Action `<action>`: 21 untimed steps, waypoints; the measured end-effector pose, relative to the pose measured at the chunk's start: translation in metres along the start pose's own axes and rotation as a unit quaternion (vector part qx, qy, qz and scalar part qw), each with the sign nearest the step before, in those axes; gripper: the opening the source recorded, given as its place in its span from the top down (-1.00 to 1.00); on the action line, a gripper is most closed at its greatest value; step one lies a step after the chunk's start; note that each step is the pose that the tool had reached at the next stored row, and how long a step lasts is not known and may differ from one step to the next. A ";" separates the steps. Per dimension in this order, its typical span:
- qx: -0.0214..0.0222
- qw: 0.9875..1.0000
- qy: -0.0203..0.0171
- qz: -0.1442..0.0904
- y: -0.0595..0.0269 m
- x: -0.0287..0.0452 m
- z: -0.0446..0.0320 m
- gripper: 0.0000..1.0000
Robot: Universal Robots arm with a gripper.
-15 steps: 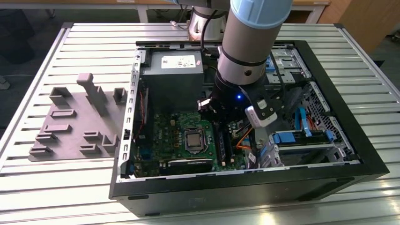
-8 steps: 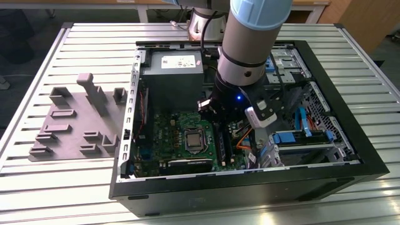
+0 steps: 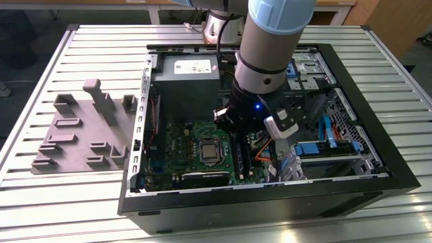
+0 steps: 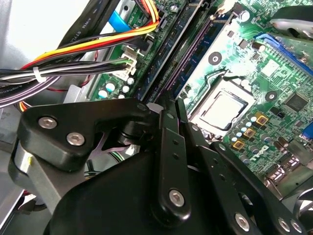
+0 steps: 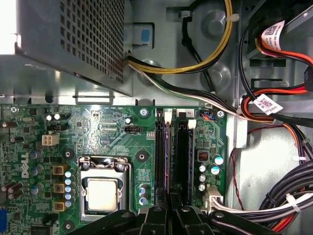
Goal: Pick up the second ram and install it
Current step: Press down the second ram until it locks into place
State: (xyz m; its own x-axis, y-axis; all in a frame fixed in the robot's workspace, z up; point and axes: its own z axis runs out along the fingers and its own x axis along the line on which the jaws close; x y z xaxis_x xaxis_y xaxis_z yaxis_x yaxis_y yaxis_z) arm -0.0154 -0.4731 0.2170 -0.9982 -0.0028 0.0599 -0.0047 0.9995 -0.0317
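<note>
The second ram [image 5: 167, 161] is seen edge-up at its slot, the pincer [image 5: 168, 208] pressed together on it at 6 o'clock. It is judged light, stiff, fragile; only the edges should be gripped.

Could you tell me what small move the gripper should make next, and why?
Probably a short press straight down: the gripper appears shut on the second ram, which stands along a motherboard slot, and whether it is fully seated cannot be told.
</note>
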 end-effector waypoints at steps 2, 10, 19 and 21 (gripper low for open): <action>0.000 1.000 0.000 0.000 0.0000 0.0000 0.0006 0.73; 0.000 1.000 0.000 0.000 0.0001 -0.0001 0.0023 0.73; 0.000 1.000 0.000 0.000 0.0001 -0.0002 0.0025 0.58; 0.000 1.000 0.000 0.000 0.0001 -0.0001 0.0025 0.58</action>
State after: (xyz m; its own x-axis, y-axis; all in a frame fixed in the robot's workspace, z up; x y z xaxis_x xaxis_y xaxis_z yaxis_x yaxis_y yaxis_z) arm -0.0154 -0.4731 0.2146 -0.9982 -0.0028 0.0600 -0.0047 0.9995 -0.0318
